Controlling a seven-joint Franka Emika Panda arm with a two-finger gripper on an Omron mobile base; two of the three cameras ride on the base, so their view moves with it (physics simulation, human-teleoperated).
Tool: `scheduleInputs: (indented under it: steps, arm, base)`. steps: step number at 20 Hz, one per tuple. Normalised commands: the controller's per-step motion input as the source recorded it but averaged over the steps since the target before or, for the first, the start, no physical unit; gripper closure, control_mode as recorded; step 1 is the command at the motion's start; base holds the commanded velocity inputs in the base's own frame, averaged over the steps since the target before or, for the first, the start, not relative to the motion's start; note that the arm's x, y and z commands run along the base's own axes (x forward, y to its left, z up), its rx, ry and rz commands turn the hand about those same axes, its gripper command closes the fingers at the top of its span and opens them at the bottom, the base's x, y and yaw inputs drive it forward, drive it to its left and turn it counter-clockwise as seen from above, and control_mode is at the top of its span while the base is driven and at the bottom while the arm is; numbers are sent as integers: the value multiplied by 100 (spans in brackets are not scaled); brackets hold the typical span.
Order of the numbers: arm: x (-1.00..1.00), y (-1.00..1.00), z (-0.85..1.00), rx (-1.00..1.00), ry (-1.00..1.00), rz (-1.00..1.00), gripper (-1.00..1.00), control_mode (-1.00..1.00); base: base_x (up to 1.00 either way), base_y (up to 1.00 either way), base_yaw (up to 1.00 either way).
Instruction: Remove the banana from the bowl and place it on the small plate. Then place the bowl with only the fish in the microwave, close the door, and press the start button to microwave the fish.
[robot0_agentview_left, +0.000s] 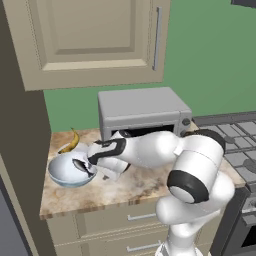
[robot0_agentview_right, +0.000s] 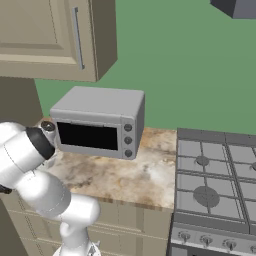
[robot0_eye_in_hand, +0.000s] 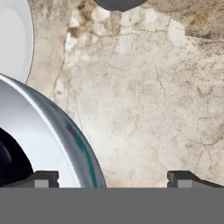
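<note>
The robot's white arm (robot0_agentview_left: 165, 150) reaches left across the brown stone counter (robot0_agentview_left: 140, 187). Its gripper (robot0_agentview_left: 102, 172) sits low at the right edge of the big pale blue-white bowl (robot0_agentview_left: 62, 175). The two dark fingertips (robot0_eye_in_hand: 43, 178) are set wide apart. In the hand view one fingertip is over the inside of the bowl and the other is over the bare counter, so the bowl's rim (robot0_eye_in_hand: 76, 140) runs between them. They are not squeezing anything.

The bowl stands near the left end of the counter, close to the front edge. Something dark lies inside it, by the hand (robot0_agentview_left: 82, 167). I think it is the fish, but the arm hides most of it, so I cannot be sure.

The banana (robot0_agentview_left: 71, 142) lies just behind the bowl, to the far left. It seems to rest on the small plate (robot0_agentview_left: 81, 148), whose white edge peeks out behind the bowl. The same white plate (robot0_eye_in_hand: 15, 39) shows at the top left of the hand view, just beside the bowl.

A silver box oven with knobs (robot0_agentview_right: 97, 122) stands at the back of the counter, under a tan wall cupboard (robot0_agentview_left: 95, 40). A grey stove (robot0_agentview_right: 215, 185) is on the right.
</note>
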Motion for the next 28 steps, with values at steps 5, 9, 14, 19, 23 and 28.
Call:
scheduleInputs:
  steps: [5, 9, 14, 19, 23, 28]
  arm:
    - [0, 19, -18, -1, 3, 0, 100, -100]
    - [-6, 11, -12, -4, 2, 2, 100, -100]
    - [-7, 7, 0, -1, 0, 0, 100, -100]
    - [-23, 0, 32, -1, -17, -1, 100, -100]
    - [-40, -5, 72, -2, -24, -1, 100, -100]
    - [-37, -7, 75, -2, -24, -3, 100, -100]
  base:
    - [0, 0, 0]
    - [0, 0, 0]
    - [0, 0, 0]
    - [0, 0, 0]
    - [0, 0, 0]
    - [0, 0, 0]
